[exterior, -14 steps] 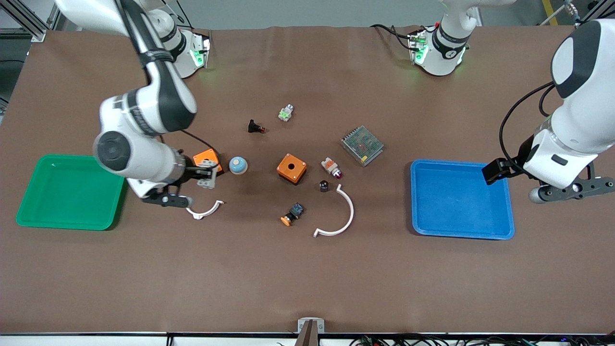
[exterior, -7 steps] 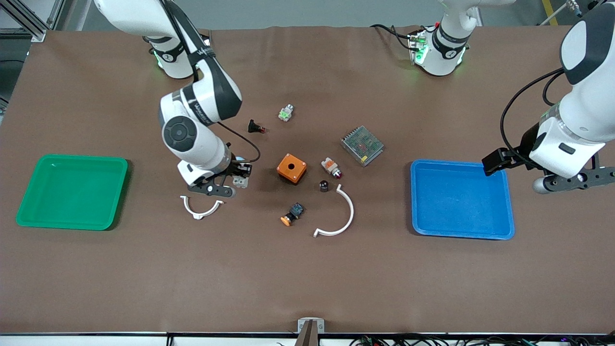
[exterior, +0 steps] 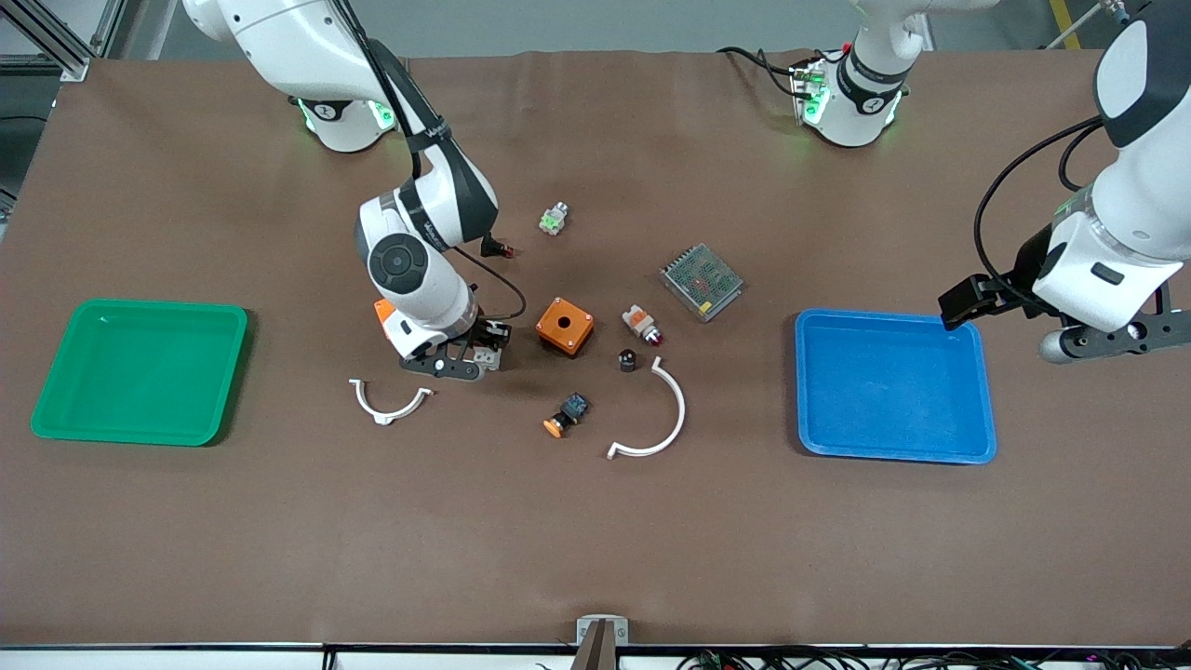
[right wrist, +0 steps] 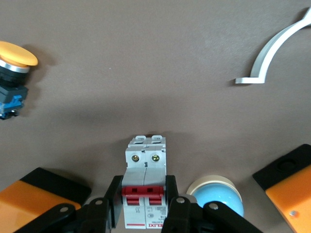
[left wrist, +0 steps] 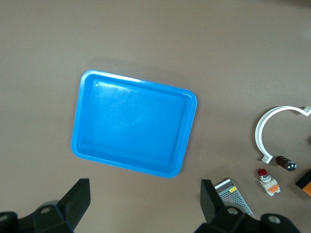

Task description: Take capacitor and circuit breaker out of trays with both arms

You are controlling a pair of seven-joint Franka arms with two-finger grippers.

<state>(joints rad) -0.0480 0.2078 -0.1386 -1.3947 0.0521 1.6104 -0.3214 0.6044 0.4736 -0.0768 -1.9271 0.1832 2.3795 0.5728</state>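
The breaker [right wrist: 145, 158], a grey-white block with red levers, is held between the fingers of my right gripper [right wrist: 143, 194]. In the front view the right gripper [exterior: 479, 355] holds the breaker [exterior: 485, 355] over the table beside the orange box with a hole [exterior: 565, 326]. The capacitor [exterior: 628, 359], a tiny black cylinder, stands on the table near a large white arc; it also shows in the left wrist view [left wrist: 285, 163]. My left gripper [left wrist: 145, 201] is open and empty, over the table just past the blue tray [exterior: 968, 447] at the left arm's end [exterior: 1107, 342].
A green tray [exterior: 56, 409] lies at the right arm's end. Around the middle lie a second orange box [exterior: 382, 310], a blue dome [right wrist: 216, 194], two white arcs [exterior: 391, 407] [exterior: 662, 423], an orange-capped button [exterior: 564, 417], a white-and-orange indicator [exterior: 641, 323], a mesh box [exterior: 702, 279].
My right arm has carried the breaker from beside the green tray toward the middle of the table, up to the orange box. My left arm has shifted only slightly.
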